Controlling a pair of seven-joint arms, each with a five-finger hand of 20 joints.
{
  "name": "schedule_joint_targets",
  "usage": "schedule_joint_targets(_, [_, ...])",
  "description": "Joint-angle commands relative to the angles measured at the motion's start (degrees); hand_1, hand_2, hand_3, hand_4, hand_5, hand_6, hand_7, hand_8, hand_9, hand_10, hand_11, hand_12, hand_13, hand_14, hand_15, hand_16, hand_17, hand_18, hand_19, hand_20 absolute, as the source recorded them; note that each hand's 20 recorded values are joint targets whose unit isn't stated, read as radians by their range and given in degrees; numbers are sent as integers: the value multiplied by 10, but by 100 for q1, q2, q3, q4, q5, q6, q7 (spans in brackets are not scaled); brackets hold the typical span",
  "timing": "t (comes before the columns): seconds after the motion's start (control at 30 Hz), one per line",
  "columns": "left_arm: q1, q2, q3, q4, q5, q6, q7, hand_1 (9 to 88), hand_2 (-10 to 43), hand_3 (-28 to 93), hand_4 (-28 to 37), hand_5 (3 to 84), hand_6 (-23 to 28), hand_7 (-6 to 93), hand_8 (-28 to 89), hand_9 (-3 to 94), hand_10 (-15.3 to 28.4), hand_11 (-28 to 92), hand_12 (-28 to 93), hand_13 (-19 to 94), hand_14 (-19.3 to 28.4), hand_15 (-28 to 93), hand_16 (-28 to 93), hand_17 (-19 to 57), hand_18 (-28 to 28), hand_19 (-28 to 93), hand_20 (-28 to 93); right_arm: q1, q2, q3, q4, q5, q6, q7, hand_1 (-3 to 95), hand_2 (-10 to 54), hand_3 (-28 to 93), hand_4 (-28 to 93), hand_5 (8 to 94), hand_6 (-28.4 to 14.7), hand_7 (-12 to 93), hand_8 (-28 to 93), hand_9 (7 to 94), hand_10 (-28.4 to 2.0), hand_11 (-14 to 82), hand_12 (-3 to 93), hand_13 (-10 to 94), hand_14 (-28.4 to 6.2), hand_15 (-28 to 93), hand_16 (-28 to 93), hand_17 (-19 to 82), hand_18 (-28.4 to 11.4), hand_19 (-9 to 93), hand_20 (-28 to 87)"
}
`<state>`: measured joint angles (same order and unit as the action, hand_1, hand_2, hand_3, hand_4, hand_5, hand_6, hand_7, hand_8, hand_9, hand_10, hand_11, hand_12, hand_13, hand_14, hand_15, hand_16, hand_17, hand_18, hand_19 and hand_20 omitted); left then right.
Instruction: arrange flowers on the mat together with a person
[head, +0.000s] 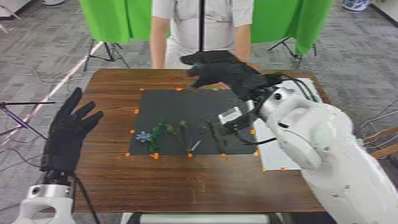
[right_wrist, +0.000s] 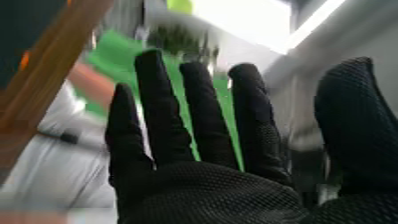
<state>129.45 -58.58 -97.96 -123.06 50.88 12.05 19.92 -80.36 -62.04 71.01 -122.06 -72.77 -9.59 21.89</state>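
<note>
Several flowers (head: 144, 136) lie nearer you than your open right hand (head: 222, 71). Their stems (head: 155, 140) seem to run towards you.

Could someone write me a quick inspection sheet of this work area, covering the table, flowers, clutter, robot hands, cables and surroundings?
Surface: brown wooden table with a dark mat.
Job's things: blue flower on the mat's left side; green stems beside it, lying flat.
Clutter: white sheet right of the mat; orange marks around the mat's edge.
Hands: left hand open, left of the mat; right hand open, over the mat's far edge.
Cables: black cables along both arms.
Surroundings: green cloth behind, tripods, grey floor.
</note>
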Motion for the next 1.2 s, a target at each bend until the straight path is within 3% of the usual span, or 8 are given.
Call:
schedule_joint_targets(0.03, [112, -337, -87, 229, 5, -58, -79, 214, 25, 757, -282, 245, -42, 122, -101, 286, 124, 101, 128, 244, 192, 241, -6, -99, 271, 480, 0, -2257, 142, 1342, -59, 553, 862, -421, 243, 63, 654, -248, 404, 30, 110, -100, 419, -141, 71, 164, 353, -187, 248, 195, 34, -216, 363, 231])
schedule_joint_targets(0.13, [14, -382, -82, 344, -33, -87, -110, 208, 23, 758, -282, 251, -51, 121, -101, 287, 124, 101, 128, 244, 191, 240, -5, -98, 266, 475, 1, -2642, 9, 1557, -17, 693, 1223, -675, 230, 80, 645, -250, 393, 28, 104, -96, 406, -142, 62, 165, 341, -192, 230, 206, 24, -216, 354, 224])
schedule_joint_targets(0.17, [-1, -370, -71, 354, -60, -73, -121, 206, 22, 759, -282, 252, -52, 121, -102, 288, 124, 100, 128, 244, 191, 240, -5, -98, 266, 474, 2, -2750, -45, 1587, -69, 709, 1442, -632, 230, 81, 644, -250, 392, 28, 103, -95, 405, -142, 61, 166, 340, -192, 229, 209, 22, -215, 352, 223])
schedule_joint_targets(0.33, [-52, -305, -65, 410, -119, -58, -96, 202, 20, 761, -283, 250, -54, 120, -102, 290, 122, 98, 128, 245, 190, 238, -4, -98, 266, 472, 7, -2958, -195, 1684, -88, 709, 1477, -706, 218, 92, 644, -250, 379, 29, 95, -91, 398, -144, 57, 169, 330, -193, 223, 223, 15, -212, 349, 222])
schedule_joint_targets(0.63, [-114, -241, 108, 357, -115, -72, -29, 201, 22, 758, -283, 245, -53, 122, -101, 292, 123, 97, 130, 246, 191, 236, -3, -98, 268, 472, 14, -3151, -138, 1856, -187, 701, 1513, -754, 213, 95, 643, -249, 372, 31, 94, -89, 397, -144, 57, 173, 326, -193, 218, 236, 11, -212, 348, 223])
schedule_joint_targets(0.87, [34, -387, 94, 297, -59, -91, -35, 202, 22, 759, -283, 244, -49, 122, -101, 292, 123, 99, 130, 247, 192, 238, -3, -97, 269, 473, 16, -3559, -332, 2150, -323, 783, 1590, -891, 207, 96, 644, -248, 372, 33, 96, -89, 396, -143, 56, 174, 326, -192, 216, 242, 9, -214, 348, 223])
schedule_joint_targets(1.2, [45, -446, 89, 301, -28, -142, -80, 203, 23, 758, -283, 244, -48, 121, -101, 292, 123, 99, 129, 247, 191, 239, -3, -96, 270, 475, 17, -3659, -458, 2223, -306, 746, 1348, -933, 205, 94, 650, -249, 378, 35, 98, -92, 399, -141, 58, 173, 327, -191, 218, 243, 9, -215, 348, 223])
